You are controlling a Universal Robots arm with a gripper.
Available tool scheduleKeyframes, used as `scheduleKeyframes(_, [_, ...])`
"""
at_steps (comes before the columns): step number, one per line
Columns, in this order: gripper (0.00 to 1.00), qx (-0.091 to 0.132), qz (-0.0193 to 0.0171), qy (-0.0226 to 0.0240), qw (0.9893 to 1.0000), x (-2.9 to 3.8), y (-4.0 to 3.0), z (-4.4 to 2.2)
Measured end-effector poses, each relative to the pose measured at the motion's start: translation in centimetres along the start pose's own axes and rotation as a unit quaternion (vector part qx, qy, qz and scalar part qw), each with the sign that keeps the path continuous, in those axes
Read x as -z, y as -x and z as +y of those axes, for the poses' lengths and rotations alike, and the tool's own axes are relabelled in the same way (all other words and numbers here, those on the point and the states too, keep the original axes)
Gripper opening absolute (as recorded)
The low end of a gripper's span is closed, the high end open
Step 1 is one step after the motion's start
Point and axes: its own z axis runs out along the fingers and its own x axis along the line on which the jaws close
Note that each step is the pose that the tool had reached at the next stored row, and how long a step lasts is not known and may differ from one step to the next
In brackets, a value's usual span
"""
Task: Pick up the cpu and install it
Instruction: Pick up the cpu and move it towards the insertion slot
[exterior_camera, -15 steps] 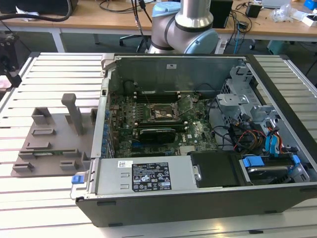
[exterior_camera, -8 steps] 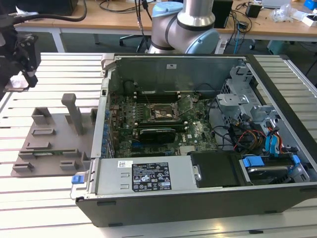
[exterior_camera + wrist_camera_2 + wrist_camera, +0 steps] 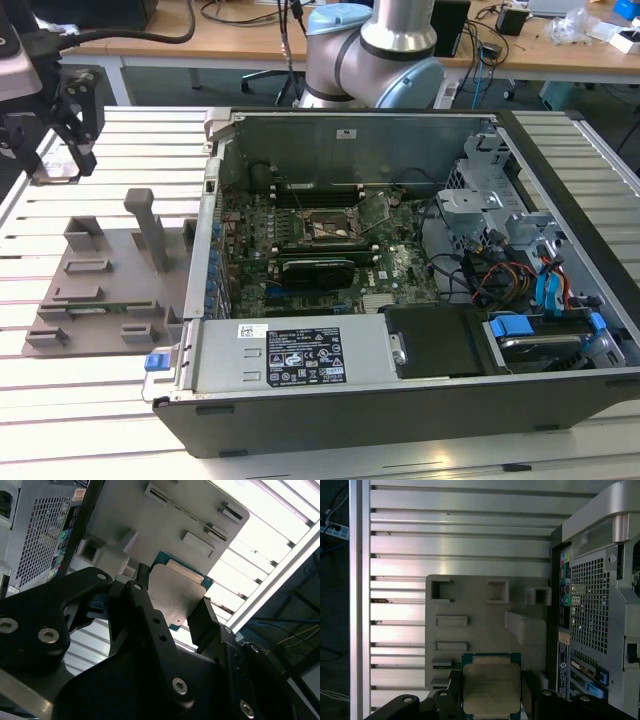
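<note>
Pick looks done: black end effector (image 3: pixel 174 600) clamps flat square silver-topped cpu (image 3: pixel 491 687) above grey plastic tray (image 3: pixel 470 600); install not yet done.

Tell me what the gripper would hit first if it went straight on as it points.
Probably the grey plastic tray: in the first wrist view it lies directly beyond the cpu held between the fingers, though depth is hard to judge.

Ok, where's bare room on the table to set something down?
Bare table slats run nearer the camera than the grey tray, on the exterior view's left of the case. The tray carries raised fixtures; the case interior is packed with motherboard and cables. The gripper grips the cpu.
</note>
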Motion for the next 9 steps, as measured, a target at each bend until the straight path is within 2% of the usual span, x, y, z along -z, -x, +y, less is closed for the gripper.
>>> scheduleKeyframes(3, [0.55, 0.000, 0.0000, 0.0000, 1.0000, -0.03, 0.99, -0.02])
scheduleKeyframes(9, [0.55, 0.000, 0.0000, 0.0000, 1.0000, -0.07, 2.29, -0.05])
